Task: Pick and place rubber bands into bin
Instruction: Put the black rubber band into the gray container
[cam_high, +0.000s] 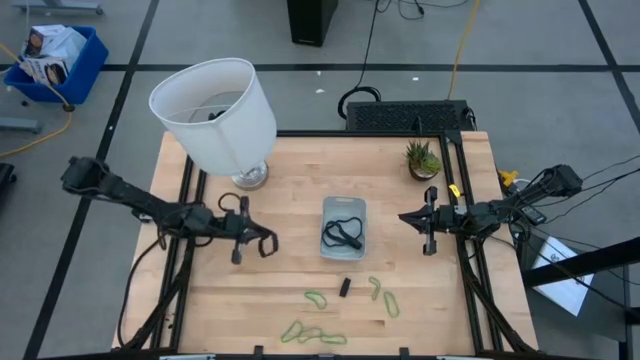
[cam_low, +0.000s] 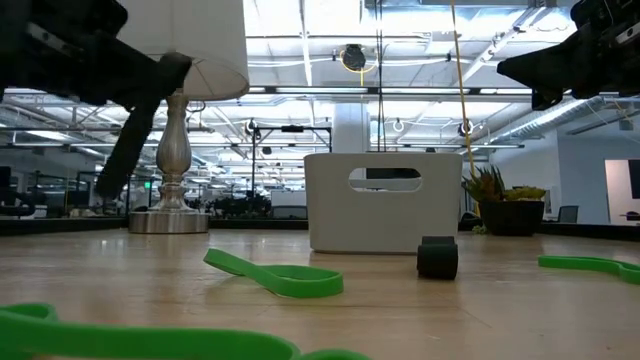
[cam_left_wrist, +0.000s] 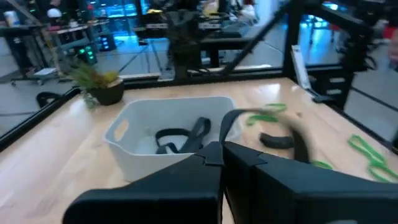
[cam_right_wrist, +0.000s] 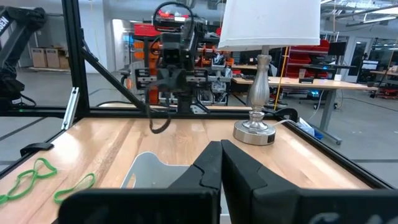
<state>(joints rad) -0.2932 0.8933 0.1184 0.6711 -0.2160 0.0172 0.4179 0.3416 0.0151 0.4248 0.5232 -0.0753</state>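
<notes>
Nearest the front edge of the table (cam_high: 250, 180), a chain of light green rubber bands (cam_high: 312, 334) is seen lying flat, with further green loops (cam_high: 384, 295) a little farther in and to the right. Between these, a small black block (cam_high: 344, 286) is set on the wood. Beyond the block, at mid-table, the bin (cam_high: 344, 205) is placed, and black rubber bands (cam_high: 344, 235) are coiled inside it. To the left of the bin, the left gripper (cam_high: 254, 243) is held above the table, its fingers pressed together on a black rubber band (cam_high: 268, 243) that dangles in a loop from its tip. To the right of the bin, the right gripper (cam_high: 429, 220) is held with fingers closed together, nothing gripped. At the back, a lamp (cam_high: 218, 115) and a small potted plant (cam_high: 423, 159) are stood.
</notes>
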